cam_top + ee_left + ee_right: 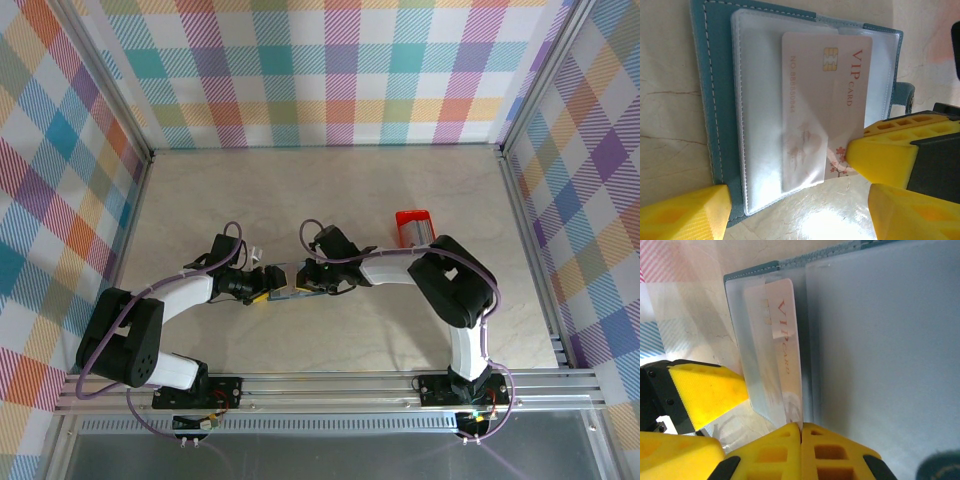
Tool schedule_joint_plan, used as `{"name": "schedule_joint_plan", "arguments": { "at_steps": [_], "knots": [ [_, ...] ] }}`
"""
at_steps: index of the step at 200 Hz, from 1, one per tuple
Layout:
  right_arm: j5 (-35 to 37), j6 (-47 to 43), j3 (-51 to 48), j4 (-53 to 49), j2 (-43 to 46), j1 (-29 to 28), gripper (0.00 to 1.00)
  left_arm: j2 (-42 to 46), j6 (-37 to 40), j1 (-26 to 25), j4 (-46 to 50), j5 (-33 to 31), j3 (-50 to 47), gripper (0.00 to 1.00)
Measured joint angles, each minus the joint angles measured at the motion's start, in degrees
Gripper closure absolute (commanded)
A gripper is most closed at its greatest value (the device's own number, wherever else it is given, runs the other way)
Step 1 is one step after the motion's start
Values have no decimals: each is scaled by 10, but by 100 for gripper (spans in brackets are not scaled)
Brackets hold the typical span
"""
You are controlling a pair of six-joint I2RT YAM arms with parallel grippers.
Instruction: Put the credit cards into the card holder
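Observation:
The blue card holder lies open on the table, its clear pockets facing up and its clasp tab at the right. A pale VIP credit card sits partly inside one pocket, with its right side sticking out. My right gripper is shut on the card's edge; its yellow fingers touch the card's lower corner. My left gripper is open, its fingers spread along the holder's near edge, the left one at the blue corner. The two grippers meet over the holder at mid-table.
A small red tray stands behind the right arm. The marbled tabletop stretches bare toward the back wall. Metal frame rails and checked walls close in both sides.

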State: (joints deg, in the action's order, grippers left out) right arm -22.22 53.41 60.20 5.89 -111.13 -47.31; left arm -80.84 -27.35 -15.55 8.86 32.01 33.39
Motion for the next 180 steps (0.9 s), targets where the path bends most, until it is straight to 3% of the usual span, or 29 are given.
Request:
{"name": "schedule_joint_plan", "arguments": {
  "at_steps": [130, 180],
  "knots": [
    [-8, 21, 25, 7, -20, -15, 96, 0, -1, 0, 0, 0, -1, 39],
    [-9, 24, 30, -4, -21, -16, 84, 0, -1, 0, 0, -1, -2, 40]
  ]
}}
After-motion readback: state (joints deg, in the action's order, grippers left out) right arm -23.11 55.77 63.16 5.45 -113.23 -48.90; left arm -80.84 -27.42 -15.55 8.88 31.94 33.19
